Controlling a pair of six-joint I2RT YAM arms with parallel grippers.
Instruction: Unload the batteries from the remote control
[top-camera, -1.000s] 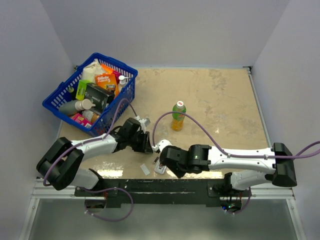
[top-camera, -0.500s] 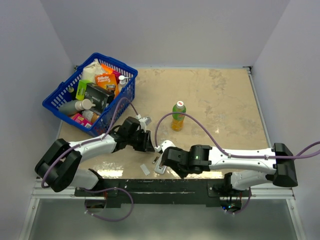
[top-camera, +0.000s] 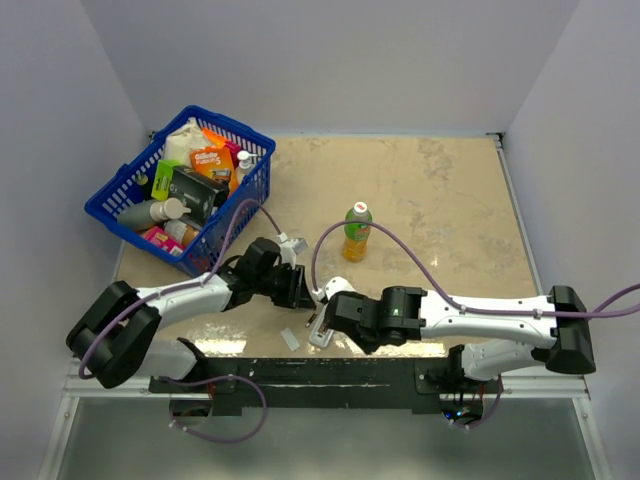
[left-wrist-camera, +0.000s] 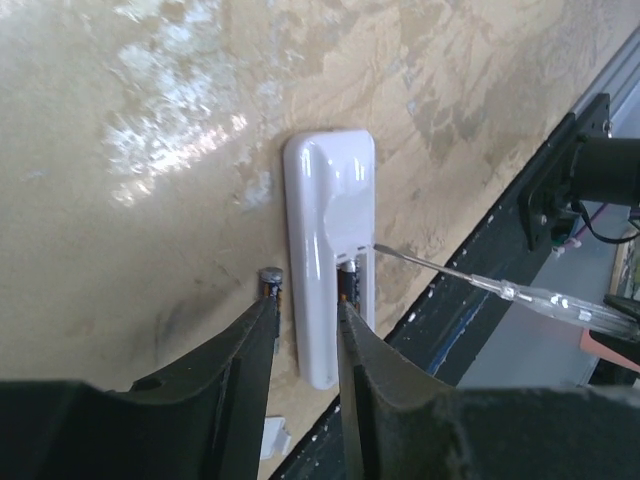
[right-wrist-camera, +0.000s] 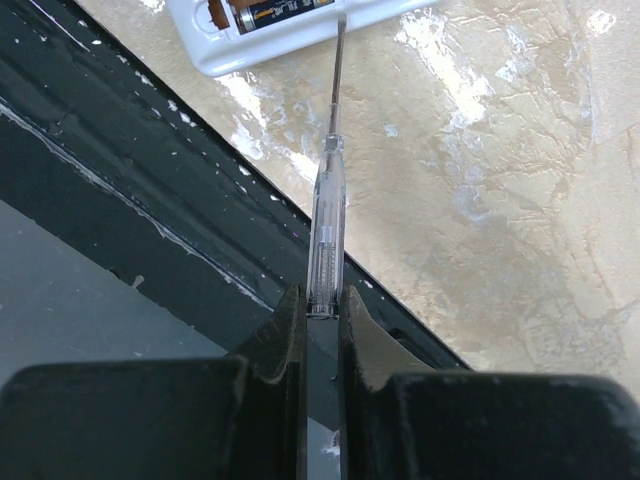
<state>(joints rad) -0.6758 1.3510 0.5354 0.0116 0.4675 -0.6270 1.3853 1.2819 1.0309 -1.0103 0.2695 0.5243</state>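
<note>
**Remote control lies open at the worktop's near edge**

Remote control (left-wrist-camera: 325, 200) rests flat on the worktop (top-camera: 440, 200), close to its near edge, with its dark recess uncovered. A battery (right-wrist-camera: 270, 12) lies inside the recess. A small flat white piece (top-camera: 290, 340) lies just to its left. The right end effector (right-wrist-camera: 320, 300) is clenched on the clear handle of a screwdriver (right-wrist-camera: 325, 200), whose thin shaft reaches to the recess. The left end effector (left-wrist-camera: 306, 300) stands partly spread over the remote's end, one finger beside its edge and the other over the recess. I cannot tell whether it grips anything. A second battery (left-wrist-camera: 270, 278) sits at the outer fingertip. Farther back stands a green bottle (top-camera: 356, 232), and a blue basket (top-camera: 115, 195) of goods sits at the far left.
</note>
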